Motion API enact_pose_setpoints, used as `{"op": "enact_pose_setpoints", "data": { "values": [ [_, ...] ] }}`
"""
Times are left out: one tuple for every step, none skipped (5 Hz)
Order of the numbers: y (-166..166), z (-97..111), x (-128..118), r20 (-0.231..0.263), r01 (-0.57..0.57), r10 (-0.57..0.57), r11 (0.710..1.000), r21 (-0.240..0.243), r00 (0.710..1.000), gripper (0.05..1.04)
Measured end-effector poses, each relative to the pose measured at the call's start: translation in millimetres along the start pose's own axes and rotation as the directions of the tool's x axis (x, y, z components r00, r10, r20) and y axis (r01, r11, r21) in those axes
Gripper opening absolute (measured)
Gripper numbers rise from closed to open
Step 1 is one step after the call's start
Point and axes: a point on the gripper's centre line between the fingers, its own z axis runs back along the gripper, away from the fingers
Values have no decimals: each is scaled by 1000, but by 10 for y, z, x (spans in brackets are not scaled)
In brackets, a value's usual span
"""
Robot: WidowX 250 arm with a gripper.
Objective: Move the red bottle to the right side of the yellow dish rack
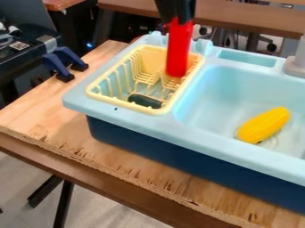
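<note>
At the top of the view, my black gripper [177, 18] is closed around the upper end of a long red object [179, 49]. The red object hangs upright, its lower end over the back right part of the yellow dish rack [96, 94]; whether it touches the rack I cannot tell. Near the rack's front lies a dark green object [145, 101]. A yellow toy corn cob [264, 124] rests on the floor of the light blue sink basin [223, 87], to the right of the rack.
The toy sink unit [161, 144] stands on a wooden board [62, 113]. A grey faucet [296, 64] rises at the right edge. Blue clamps [64, 62] and black equipment [21, 51] are at the left. Another table [238, 18] stands behind.
</note>
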Motion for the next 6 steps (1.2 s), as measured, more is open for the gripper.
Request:
{"op": "enact_pose_setpoints", "data": {
  "values": [
    [51,-156,-3,-20,-21,21,1000,-2,1000,246],
    [134,-190,21,-5,-27,27,1000,0,1000,90],
    [171,-196,39,7,-49,49,999,-20,999,71],
    [214,-161,-42,2,-71,71,997,-23,997,71],
    [178,138,-241,2,-51,51,999,17,999,70],
    [67,433,-510,-134,-30,41,996,83,990,70]
  ]
}}
